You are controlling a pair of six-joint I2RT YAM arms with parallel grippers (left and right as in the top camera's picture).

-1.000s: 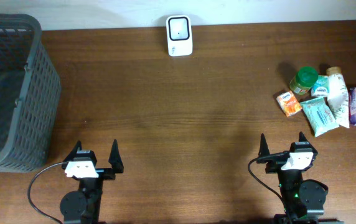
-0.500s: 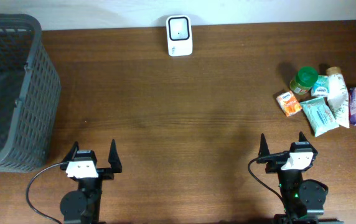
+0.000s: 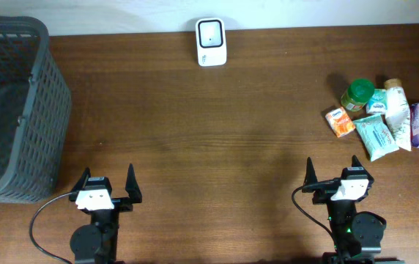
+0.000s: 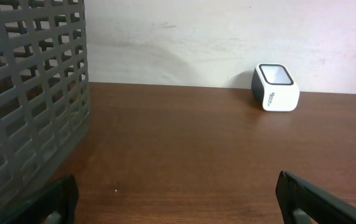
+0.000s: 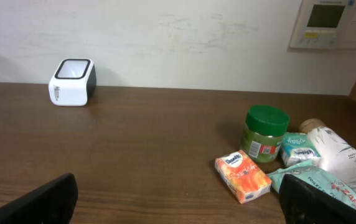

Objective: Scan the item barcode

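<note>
This looks like a mock shop checkout set up in a plain room: a small white scanner [image 3: 211, 42] stands at the back edge of a brown wooden table [image 3: 217, 139], against a bare white wall [image 4: 184, 37]. Far to the left of the scanner sits a grey plastic shopping basket [image 3: 19, 110]. To its right lie goods in a heap, among them a green-lidded jar [image 3: 357, 94] and an orange packet [image 3: 339, 121], and a control panel [image 5: 329, 23] hangs on the wall.

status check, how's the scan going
Left gripper open, empty. Right gripper open, empty. Item pile untouched by right edge; scanner at far edge. Nothing between them.
</note>
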